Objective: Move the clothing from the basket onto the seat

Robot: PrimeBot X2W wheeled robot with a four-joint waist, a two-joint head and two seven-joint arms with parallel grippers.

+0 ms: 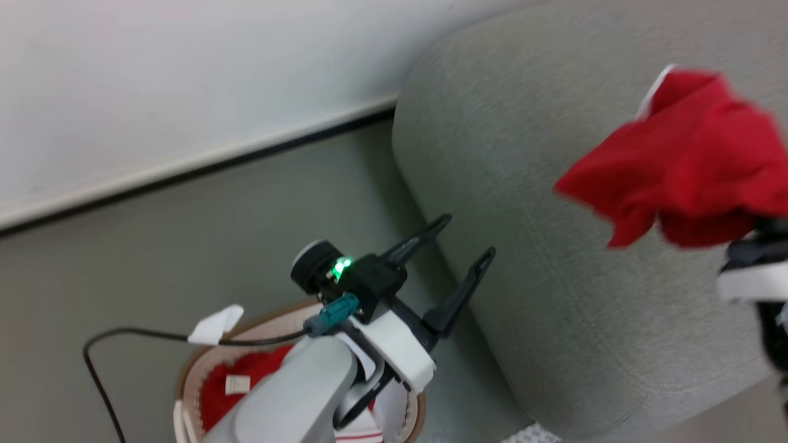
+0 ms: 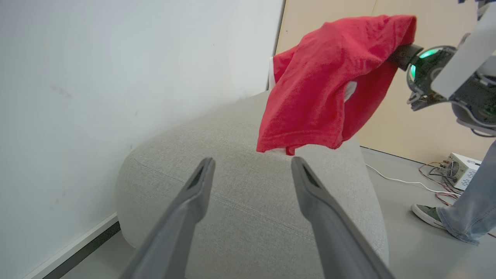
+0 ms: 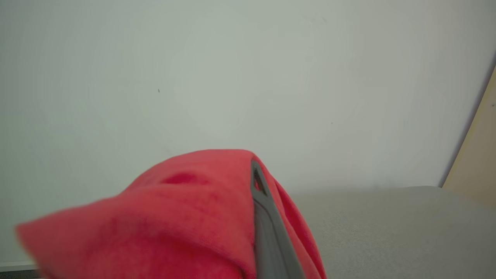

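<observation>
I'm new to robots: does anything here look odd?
A red garment dangles in mid-air above the grey seat, bunched in the right gripper. Loose cables also trail over the floor near a person's shoe.

I can read no words or numbers. The white tag (image 1: 237, 384) on the clothing (image 1: 215, 405), lower left, is too small to read.

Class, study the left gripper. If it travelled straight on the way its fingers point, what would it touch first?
Most likely the grey seat, which lies straight ahead of the left gripper. The hanging red garment sits higher, probably above that line; depth is unclear.
</observation>
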